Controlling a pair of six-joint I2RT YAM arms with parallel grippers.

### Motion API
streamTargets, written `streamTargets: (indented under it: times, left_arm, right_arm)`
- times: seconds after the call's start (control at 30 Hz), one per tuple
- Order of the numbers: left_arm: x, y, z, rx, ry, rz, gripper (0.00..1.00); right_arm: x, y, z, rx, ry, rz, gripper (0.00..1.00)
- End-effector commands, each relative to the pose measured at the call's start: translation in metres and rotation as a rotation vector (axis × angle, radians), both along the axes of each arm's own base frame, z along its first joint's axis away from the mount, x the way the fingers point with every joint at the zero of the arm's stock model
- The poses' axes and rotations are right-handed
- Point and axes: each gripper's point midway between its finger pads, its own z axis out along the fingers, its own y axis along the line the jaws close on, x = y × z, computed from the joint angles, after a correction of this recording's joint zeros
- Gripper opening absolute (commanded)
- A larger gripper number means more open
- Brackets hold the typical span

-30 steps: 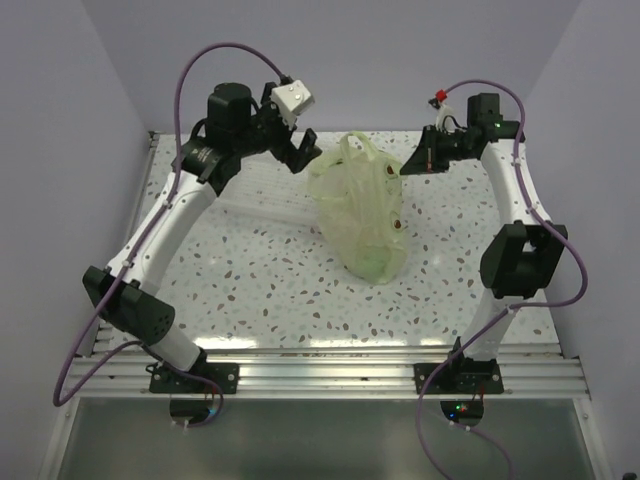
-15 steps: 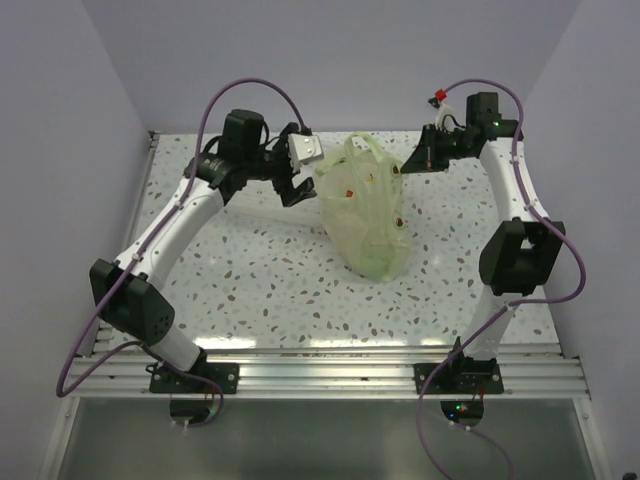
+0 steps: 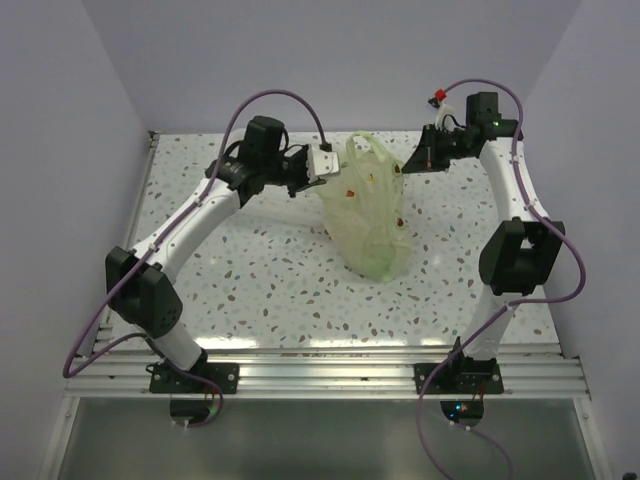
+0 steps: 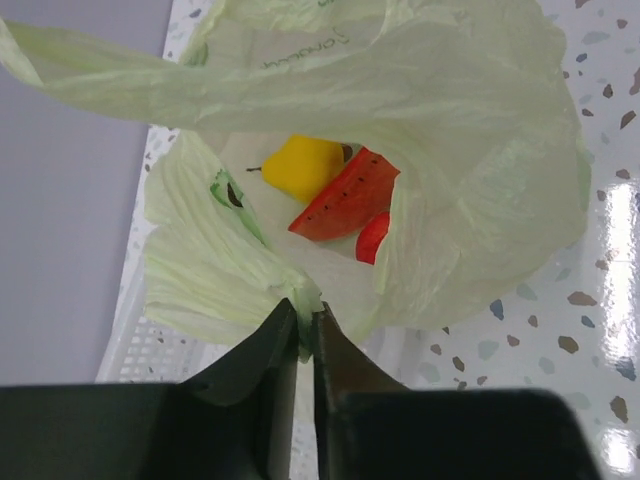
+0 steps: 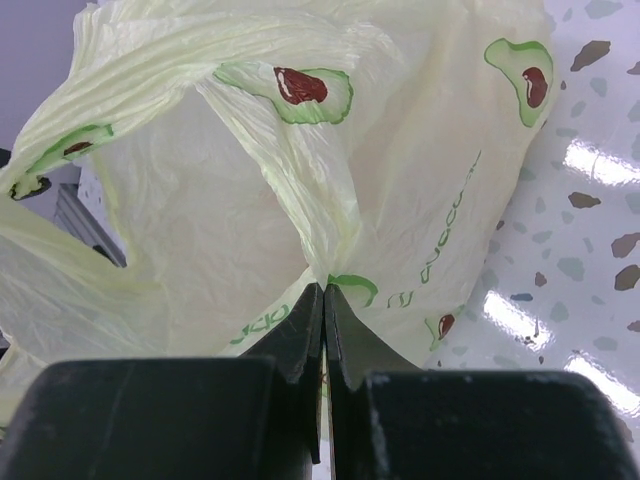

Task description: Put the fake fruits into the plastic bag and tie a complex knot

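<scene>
The pale green plastic bag stands on the speckled table with its mouth held apart at the top. My left gripper is shut on the film of its left rim. My right gripper is shut on the right rim's bunched film. The left wrist view looks into the mouth. Fake fruits lie inside: a yellow one, a red watermelon-like slice and a small red round one. One loop handle arches up between the grippers. No knot is in view.
A clear-white latticed basket lies on the table behind the bag's left side. The enclosure's lilac walls stand close to the left, right and back of the table. Purple cables loop above both arms.
My left arm has swung right and down to the bag's left rim, and its jaws have gone from open to shut on the film. The right arm has not moved.
</scene>
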Motion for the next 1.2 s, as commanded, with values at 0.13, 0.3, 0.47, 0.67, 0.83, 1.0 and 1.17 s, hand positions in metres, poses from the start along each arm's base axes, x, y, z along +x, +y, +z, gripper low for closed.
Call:
streamTargets:
  times: [0.13,0.3,0.47,0.67,0.83,1.0,1.17]
  left_arm:
    - [-0.015,-0.005,0.056,-0.084,0.018,-0.014,0.0]
    - [-0.065,-0.012,0.08,-0.174,0.217,-0.042,0.0]
    - [-0.104,-0.015,0.074,-0.262,0.434,-0.032,0.0]
    - [-0.097,-0.019,0.073,-0.301,0.496,0.022,0.0]
    - [-0.086,-0.027,0.073,-0.327,0.552,0.047,0.0]
    - [-0.08,-0.029,0.069,-0.337,0.579,0.063,0.0]
    - [-0.069,-0.028,0.072,-0.361,0.621,0.074,0.0]
  right_arm:
    - [0.021,-0.004,0.012,-0.036,-0.092,-0.009,0.0]
    - [0.038,0.002,0.008,-0.025,-0.112,-0.016,0.0]
    - [0.049,0.026,0.013,-0.025,-0.156,-0.019,0.22]
    - [0.068,-0.034,0.071,-0.272,-0.39,-0.141,0.87]
    - [0.035,-0.068,0.135,-0.37,-0.571,-0.127,0.93]
    - [-0.037,-0.039,0.157,-0.293,-0.689,0.043,0.99]
    - [-0.074,-0.012,0.135,-0.273,-0.734,0.126,0.98]
